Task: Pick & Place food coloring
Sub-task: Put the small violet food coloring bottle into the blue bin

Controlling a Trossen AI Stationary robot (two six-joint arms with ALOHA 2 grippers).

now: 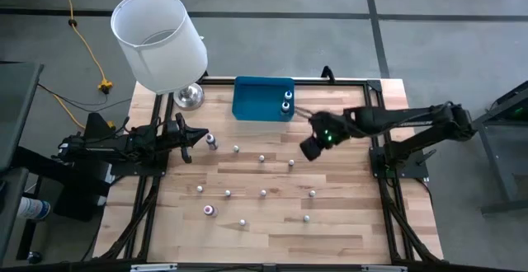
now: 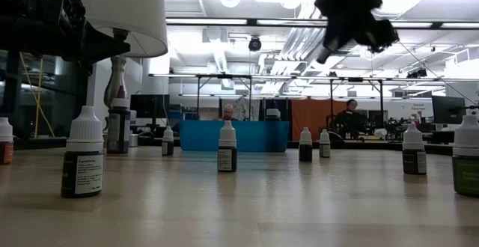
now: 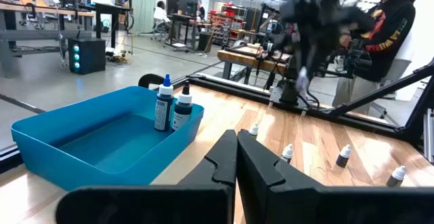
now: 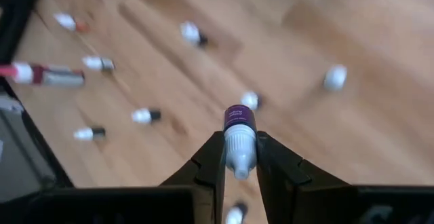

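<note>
My right gripper (image 1: 312,147) hangs high over the table's middle right and is shut on a tiny food coloring bottle (image 4: 239,132) with a purple body and a white cap. Several more food coloring bottles (image 1: 264,193) stand scattered upright on the wooden table. Two darker ones (image 1: 287,100) stand in the right end of the blue tray (image 1: 252,99) at the far edge. My left gripper (image 1: 195,137) waits shut and level at the table's left side, next to a bottle (image 1: 211,142). My right gripper pinches the bottle's white cap end (image 4: 239,153) between its two fingers (image 4: 207,166). The fingers slant down from above. The purple body (image 4: 239,119) sticks out past the fingertips, and the bottle is lifted clear of the table.
A lamp with a white shade (image 1: 161,41) and a shiny metal base (image 1: 188,97) stands at the far left corner, beside the tray. A larger reddish bottle (image 1: 209,210) stands near the front left. People are in the room behind the table.
</note>
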